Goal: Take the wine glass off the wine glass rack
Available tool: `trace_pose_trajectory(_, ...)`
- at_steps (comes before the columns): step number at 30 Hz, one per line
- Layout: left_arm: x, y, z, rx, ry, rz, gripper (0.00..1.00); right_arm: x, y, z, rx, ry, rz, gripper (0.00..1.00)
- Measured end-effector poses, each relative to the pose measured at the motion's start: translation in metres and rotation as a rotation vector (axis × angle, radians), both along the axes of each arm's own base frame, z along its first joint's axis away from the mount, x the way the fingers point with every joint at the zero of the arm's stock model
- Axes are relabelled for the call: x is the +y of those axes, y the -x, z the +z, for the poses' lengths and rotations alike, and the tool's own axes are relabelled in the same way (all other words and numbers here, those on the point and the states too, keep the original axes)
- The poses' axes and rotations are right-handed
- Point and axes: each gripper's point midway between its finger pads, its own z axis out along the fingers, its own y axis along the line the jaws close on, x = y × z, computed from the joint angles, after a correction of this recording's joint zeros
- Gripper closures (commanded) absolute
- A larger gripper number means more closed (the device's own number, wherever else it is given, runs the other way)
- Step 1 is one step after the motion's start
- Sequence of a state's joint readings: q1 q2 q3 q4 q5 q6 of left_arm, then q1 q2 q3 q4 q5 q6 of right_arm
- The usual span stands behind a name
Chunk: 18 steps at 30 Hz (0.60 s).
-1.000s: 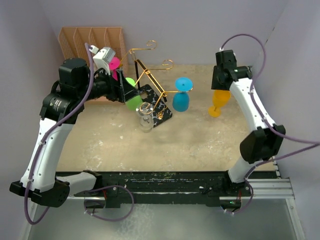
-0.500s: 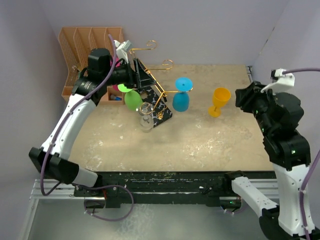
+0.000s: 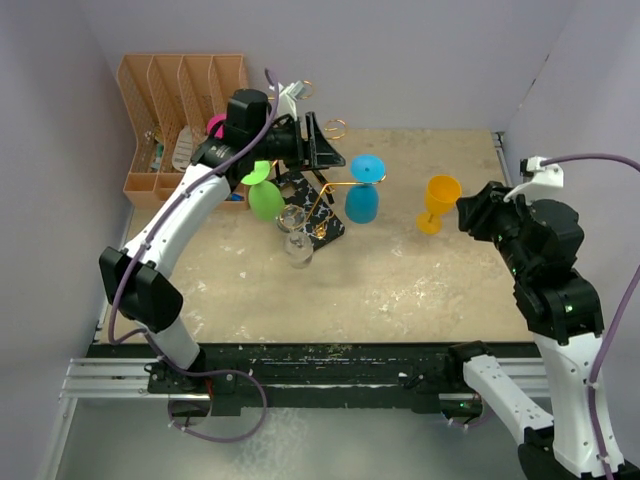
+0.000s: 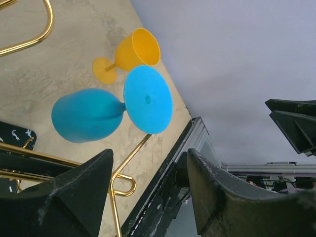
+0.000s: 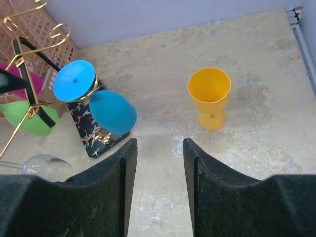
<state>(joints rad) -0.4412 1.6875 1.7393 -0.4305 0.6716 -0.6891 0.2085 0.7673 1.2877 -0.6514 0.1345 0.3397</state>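
Observation:
The wine glass rack (image 3: pixel 318 190), gold wire on a black marbled base (image 5: pixel 91 132), stands at the back of the table. A blue wine glass (image 3: pixel 362 202) hangs bowl-down from its right arm, with its round foot (image 4: pixel 147 106) resting on the wire. A green glass (image 3: pixel 265 200) and a clear glass (image 3: pixel 293 243) hang on the near left side. My left gripper (image 3: pixel 325 150) is open behind the rack, left of the blue glass (image 4: pixel 86 114), holding nothing. My right gripper (image 5: pixel 159 163) is open above the bare table, just to the right of the yellow glass (image 5: pixel 210 96).
The yellow glass (image 3: pixel 437 203) stands upright on the table, right of the rack. An orange slotted organiser (image 3: pixel 180 100) sits in the back left corner, with a pink glass (image 3: pixel 215 127) beside it. Purple walls close in the back and both sides.
My left arm has swung right along the back of the rack and narrowed its jaws a little. My right arm has risen and moved a little to the right.

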Motion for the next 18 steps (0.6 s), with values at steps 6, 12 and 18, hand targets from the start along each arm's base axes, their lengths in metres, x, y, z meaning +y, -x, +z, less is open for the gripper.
trace_pose_trajectory(6, -0.009, -0.009, 0.005, -0.018, -0.003, 0.012, 0.37, 0.000, 0.007, 0.009, -0.041, -0.008, 0.008, 0.56)
trace_pose_trajectory(12, -0.019, -0.020, -0.018, 0.019, -0.035, 0.022, 0.38, 0.002, 0.009, 0.009, -0.058, -0.010, 0.023, 0.56)
trace_pose_trajectory(18, -0.026, -0.024, -0.029, 0.038, -0.039, 0.018, 0.39, 0.005, 0.008, 0.003, -0.057, -0.009, 0.040, 0.57)
